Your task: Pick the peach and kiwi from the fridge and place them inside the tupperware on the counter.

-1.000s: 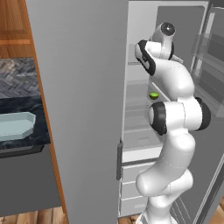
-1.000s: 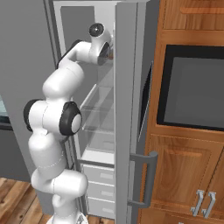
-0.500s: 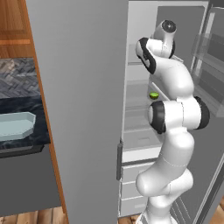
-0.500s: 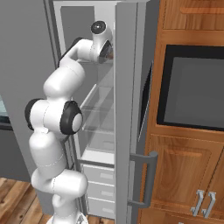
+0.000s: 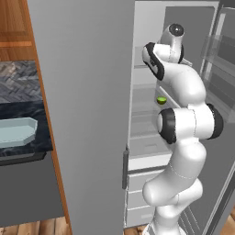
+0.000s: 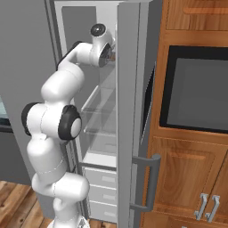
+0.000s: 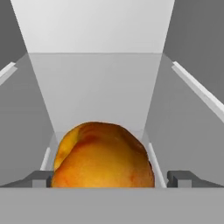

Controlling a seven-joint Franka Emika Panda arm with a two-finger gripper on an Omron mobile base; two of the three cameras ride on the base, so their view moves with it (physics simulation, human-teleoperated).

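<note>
Tupperware (image 5: pixel 17 131): was set on the black worktop (image 5: pixel 23 149), far left of the fridge (image 5: pixel 82 92).
Kiwi (image 5: pixel 161 100): was seen on a glass shelf inside the fridge, below the raised hand.
Peach (image 7: pixel 104 156): was framed between the two fingertips, on an upper shelf.
Claw (image 7: pixel 107 178): was spread wide, not clenched on the peach.
</note>
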